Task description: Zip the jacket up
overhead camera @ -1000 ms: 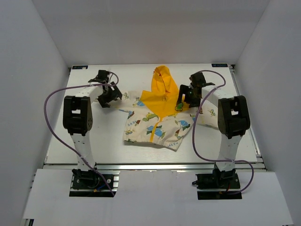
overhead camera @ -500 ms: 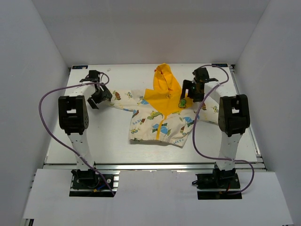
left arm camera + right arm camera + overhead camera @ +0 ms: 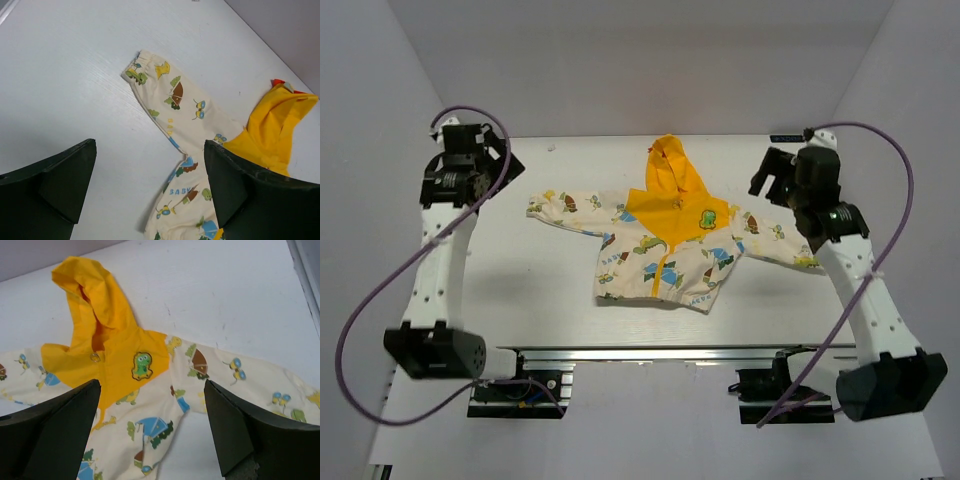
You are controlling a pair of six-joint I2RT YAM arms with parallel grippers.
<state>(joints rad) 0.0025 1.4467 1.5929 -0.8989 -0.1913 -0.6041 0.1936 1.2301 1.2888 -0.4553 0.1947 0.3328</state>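
The jacket [image 3: 665, 250] lies flat in the middle of the table, cream with cartoon prints, both sleeves spread out sideways and the yellow-orange hood [image 3: 670, 170] pointing to the back. Its front is closed at the top, showing a yellow chest panel with a green dinosaur patch [image 3: 142, 365], and the yellow zipper [image 3: 660, 275] runs down the lower front. My left gripper [image 3: 470, 165] is raised at the far left, open and empty; its view shows the left sleeve [image 3: 167, 97]. My right gripper [image 3: 785, 180] is raised at the far right, open and empty, above the right sleeve [image 3: 240, 372].
The white table [image 3: 540, 290] is boxed in by white walls on three sides. A metal rail [image 3: 650, 350] runs along the near edge. Purple cables loop from both arms.
Both grippers rose up and outward, left to the far left, right to the far right. The jacket now lies spread flat with sleeves out.
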